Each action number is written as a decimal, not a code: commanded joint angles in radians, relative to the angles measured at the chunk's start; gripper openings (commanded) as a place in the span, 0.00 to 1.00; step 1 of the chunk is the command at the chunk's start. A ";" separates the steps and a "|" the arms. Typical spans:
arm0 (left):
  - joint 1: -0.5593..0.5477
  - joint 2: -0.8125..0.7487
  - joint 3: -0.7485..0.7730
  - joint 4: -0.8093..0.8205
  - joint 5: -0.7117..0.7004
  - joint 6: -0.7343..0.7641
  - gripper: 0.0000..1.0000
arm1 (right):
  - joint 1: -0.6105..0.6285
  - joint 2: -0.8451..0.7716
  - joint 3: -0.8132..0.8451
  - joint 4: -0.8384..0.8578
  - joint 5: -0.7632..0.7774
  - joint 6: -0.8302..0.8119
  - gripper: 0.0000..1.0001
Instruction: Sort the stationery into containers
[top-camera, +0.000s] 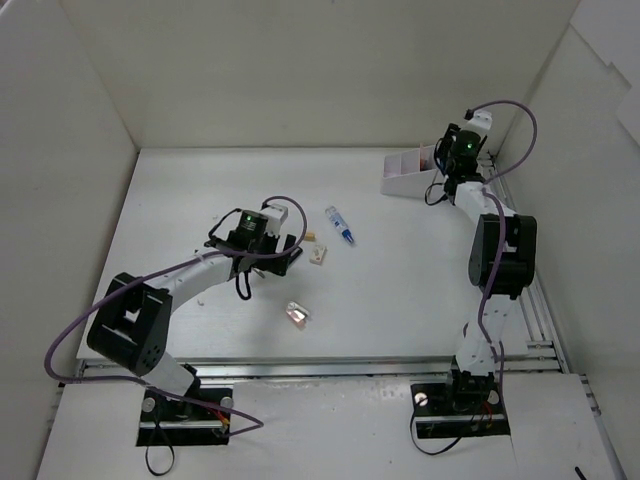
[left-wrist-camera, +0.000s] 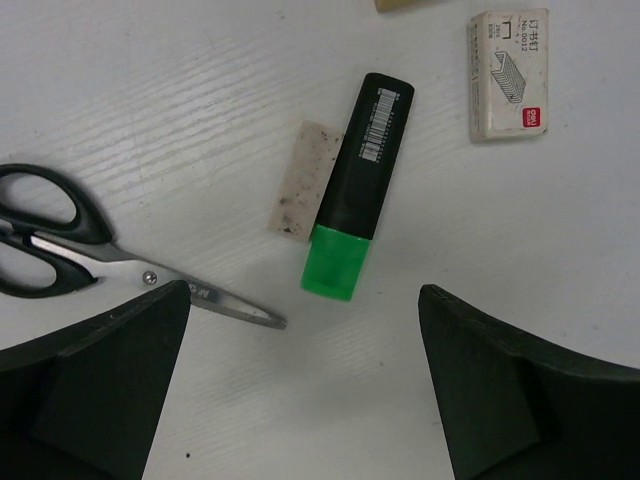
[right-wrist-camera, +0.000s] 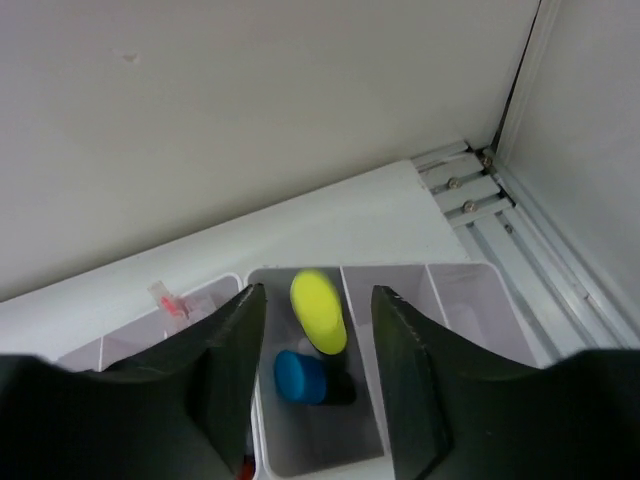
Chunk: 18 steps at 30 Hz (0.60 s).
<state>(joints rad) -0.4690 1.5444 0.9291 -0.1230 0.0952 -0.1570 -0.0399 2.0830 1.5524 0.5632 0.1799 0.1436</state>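
Note:
My left gripper (left-wrist-camera: 300, 400) is open and empty just above the table, also seen in the top view (top-camera: 278, 256). Ahead of it lie a green-capped black marker (left-wrist-camera: 355, 190), a dirty white eraser (left-wrist-camera: 305, 180) touching its side, and black-handled scissors (left-wrist-camera: 60, 245) at the left. My right gripper (right-wrist-camera: 318, 292) is open over the white organiser (right-wrist-camera: 440, 268), which stands at the back right (top-camera: 405, 180). In the compartment below the jaws are a yellow-capped marker (right-wrist-camera: 318, 310), blurred, and a blue-capped marker (right-wrist-camera: 302, 377). A pink pen (right-wrist-camera: 168, 300) sits in the compartment to the left.
A white staple box (left-wrist-camera: 508, 75) lies beyond the marker. A blue-tipped white tube (top-camera: 340, 225) lies mid-table. A small clear item with pink (top-camera: 298, 314) lies near the front. White walls enclose the table; a metal rail (right-wrist-camera: 470, 190) runs along the right edge.

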 joint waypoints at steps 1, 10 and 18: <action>0.009 0.048 0.088 0.011 0.046 0.074 0.89 | 0.000 -0.080 -0.040 0.086 -0.026 0.036 0.53; 0.009 0.099 0.102 -0.056 0.133 0.085 0.70 | -0.009 -0.242 -0.146 0.086 -0.054 0.076 0.84; 0.009 0.140 0.091 -0.047 0.150 0.060 0.58 | -0.011 -0.374 -0.233 0.087 -0.099 0.106 0.87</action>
<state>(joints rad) -0.4690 1.6772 0.9962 -0.1829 0.2253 -0.0917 -0.0463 1.7966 1.3376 0.5690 0.1043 0.2314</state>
